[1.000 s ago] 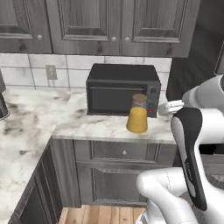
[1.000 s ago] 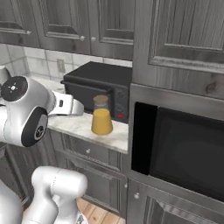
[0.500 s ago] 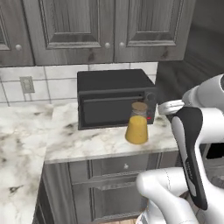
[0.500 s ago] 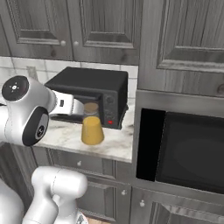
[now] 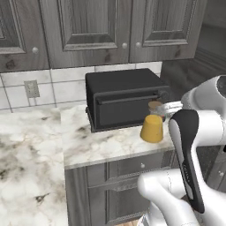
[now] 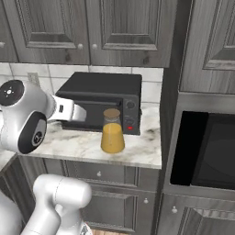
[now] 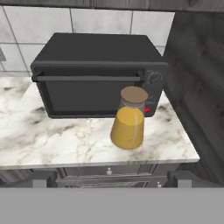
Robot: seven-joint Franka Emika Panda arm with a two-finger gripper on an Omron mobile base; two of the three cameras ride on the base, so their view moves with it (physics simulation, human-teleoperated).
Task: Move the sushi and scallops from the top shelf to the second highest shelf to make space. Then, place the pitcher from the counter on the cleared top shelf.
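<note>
Black boxy toaster oven [image 7: 98, 74] is sitting at the back of the white marbled counter [image 7: 65, 144]. Slim clear pitcher with amber-yellow body and brownish top [image 7: 128, 122] is standing upright just in front of the oven's right end – untouched. Two-finger gripper [image 7: 107, 181] is hanging well short of it, jaws spread wide, holding nothing.

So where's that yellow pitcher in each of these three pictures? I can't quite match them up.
Left base view: the pitcher stands right of centre on the counter, partly behind the robot's arm.
Right base view: the pitcher is near the middle.
Hand view: the pitcher is just right of centre.
Shared landmark: the black toaster oven, right behind the pitcher, which stands before its right front corner.
</note>
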